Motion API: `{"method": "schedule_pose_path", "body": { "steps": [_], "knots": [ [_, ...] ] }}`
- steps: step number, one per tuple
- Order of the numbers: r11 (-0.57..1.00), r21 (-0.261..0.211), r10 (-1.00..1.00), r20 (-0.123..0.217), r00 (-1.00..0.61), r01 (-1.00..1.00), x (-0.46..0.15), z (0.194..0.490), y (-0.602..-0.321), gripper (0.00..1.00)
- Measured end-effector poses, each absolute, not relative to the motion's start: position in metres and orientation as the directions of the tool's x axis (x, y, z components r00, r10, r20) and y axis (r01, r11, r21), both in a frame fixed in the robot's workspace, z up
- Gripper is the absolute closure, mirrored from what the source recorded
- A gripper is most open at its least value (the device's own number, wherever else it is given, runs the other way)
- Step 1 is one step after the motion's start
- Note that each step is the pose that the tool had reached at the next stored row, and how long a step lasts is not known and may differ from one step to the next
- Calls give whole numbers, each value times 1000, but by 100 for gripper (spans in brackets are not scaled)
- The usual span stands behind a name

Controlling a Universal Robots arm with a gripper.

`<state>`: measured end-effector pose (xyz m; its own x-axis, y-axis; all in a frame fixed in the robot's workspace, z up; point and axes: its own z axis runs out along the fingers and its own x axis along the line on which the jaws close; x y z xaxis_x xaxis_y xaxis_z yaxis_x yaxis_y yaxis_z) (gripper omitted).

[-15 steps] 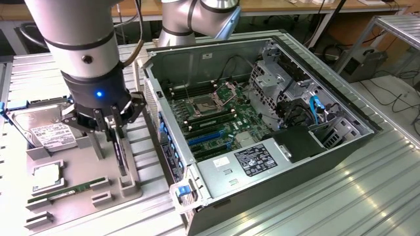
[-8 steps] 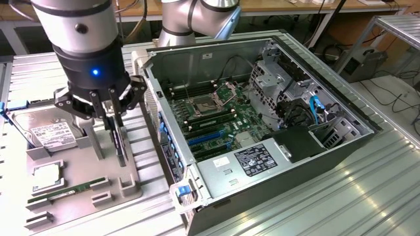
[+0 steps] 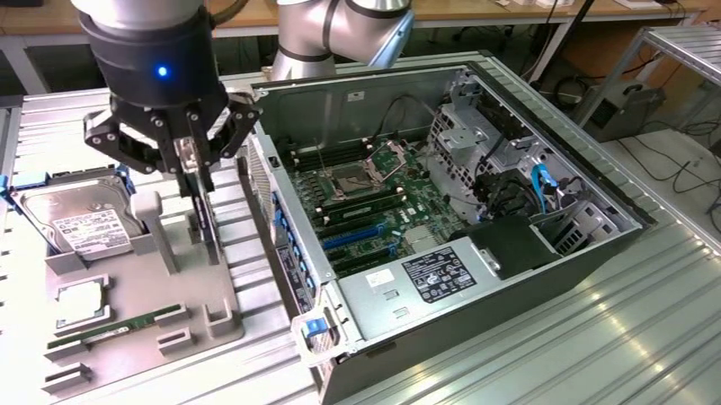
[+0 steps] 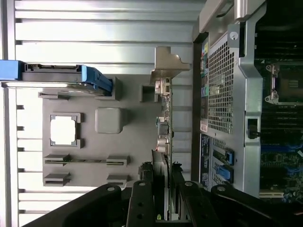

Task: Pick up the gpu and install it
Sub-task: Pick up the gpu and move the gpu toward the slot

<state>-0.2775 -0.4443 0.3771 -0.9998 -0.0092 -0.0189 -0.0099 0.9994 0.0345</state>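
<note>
One arm reaches down in the exterior view, its gripper (image 3: 192, 173) set over the gpu (image 3: 205, 221), which hangs on edge above a grey holder tray (image 3: 124, 278) on the exterior view's left. The fingers are drawn in narrow, pinching the card's upper edge from both sides. The card's lower edge hangs above the tray. A hard drive (image 3: 79, 221) with a white label leans in the tray beside it, and a green memory stick (image 3: 113, 325) lies nearer the camera. The open computer case (image 3: 451, 337) lies just beside the tray on the exterior view's right, its motherboard (image 3: 372, 202) exposed.

From the wrist view, the gripper (image 4: 161, 189) looks along the gpu (image 4: 160, 163) seen edge-on, with black fingers (image 4: 142, 189) pressed against either face. The card's silver bracket (image 4: 166, 66) is at its far end. The tray (image 4: 132, 137) lies under the blue-framed hard drive (image 4: 57, 78) and to the left of the case (image 4: 220, 85).
</note>
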Motion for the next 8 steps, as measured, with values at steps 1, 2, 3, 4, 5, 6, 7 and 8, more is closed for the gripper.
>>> {"method": "schedule_pose_path", "body": {
  "steps": [1, 2, 3, 4, 5, 6, 7, 8],
  "knots": [
    [999, 34, -9, -19, -1000, -10, -276, 382, -445, 74],
    [999, 35, -9, -19, -1000, -10, -274, 386, -445, 74],
    [999, 35, -9, -19, -1000, -10, -272, 391, -445, 74],
    [999, 36, -9, -19, -1000, -10, -269, 396, -446, 74],
    [999, 37, -9, -19, -1000, -10, -265, 402, -447, 74],
    [999, 39, -9, -19, -1000, -10, -262, 407, -447, 74],
    [999, 41, -9, -19, -1000, -10, -258, 412, -448, 74],
    [999, 43, -9, -19, -1000, -10, -255, 417, -449, 74]
  ]
}}
